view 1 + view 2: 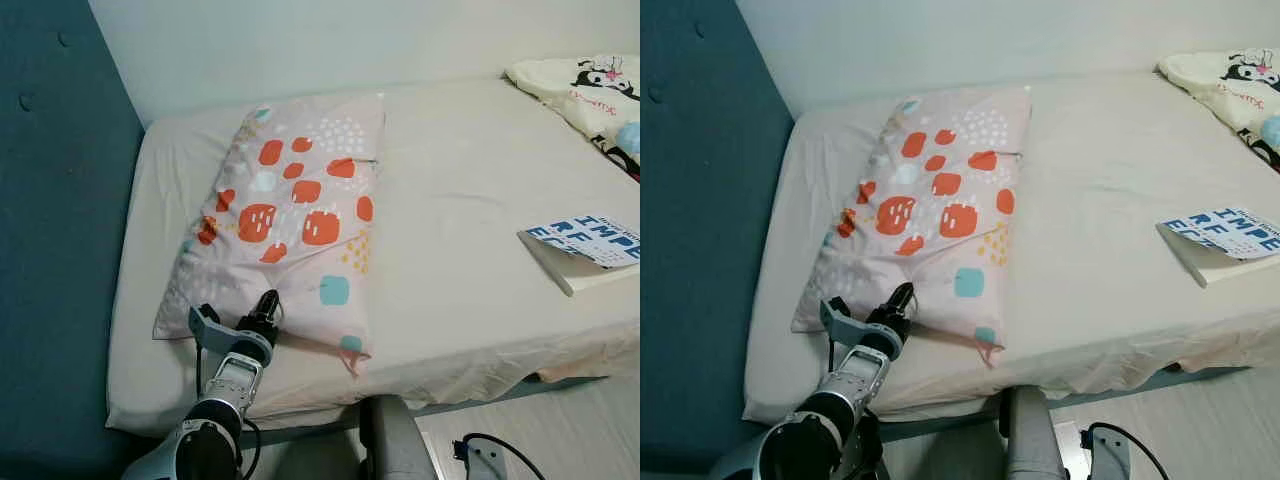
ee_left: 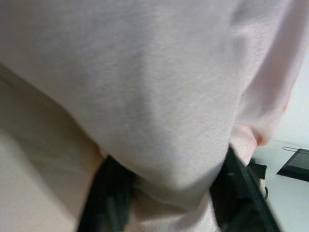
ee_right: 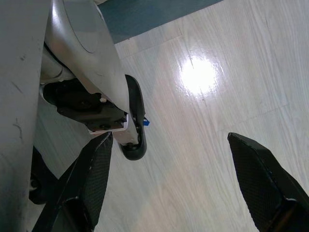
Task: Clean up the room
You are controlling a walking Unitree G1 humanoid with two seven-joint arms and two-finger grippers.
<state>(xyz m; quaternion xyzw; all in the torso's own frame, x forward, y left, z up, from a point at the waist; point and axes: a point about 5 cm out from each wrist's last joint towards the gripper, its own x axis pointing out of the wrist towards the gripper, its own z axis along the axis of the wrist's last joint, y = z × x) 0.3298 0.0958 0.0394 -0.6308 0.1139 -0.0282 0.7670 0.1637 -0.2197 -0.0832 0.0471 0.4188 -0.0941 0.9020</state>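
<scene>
One pillow (image 1: 295,215) lies on the bed (image 1: 470,260) near its left end. Left gripper (image 1: 268,304) pokes at the pillow's near edge, fingers (image 2: 108,198) straddling the fabric. Book (image 1: 590,250) sits far right of the pillow. Right gripper (image 3: 169,188) hangs spread wide over the floor (image 3: 217,82).

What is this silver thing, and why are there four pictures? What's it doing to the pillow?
It's a robot tidying a bedroom. Two pictures come from cameras in its head, looking down at a bed. Two come from cameras on its wrists. On the bed lie a spotted pillow, a book and a cartoon blanket. The left claw reaches the pillow's near edge; its wrist picture shows pillow fabric bunched between the two black fingers. The right claw hangs open above the wooden floor, holding nothing.
</scene>
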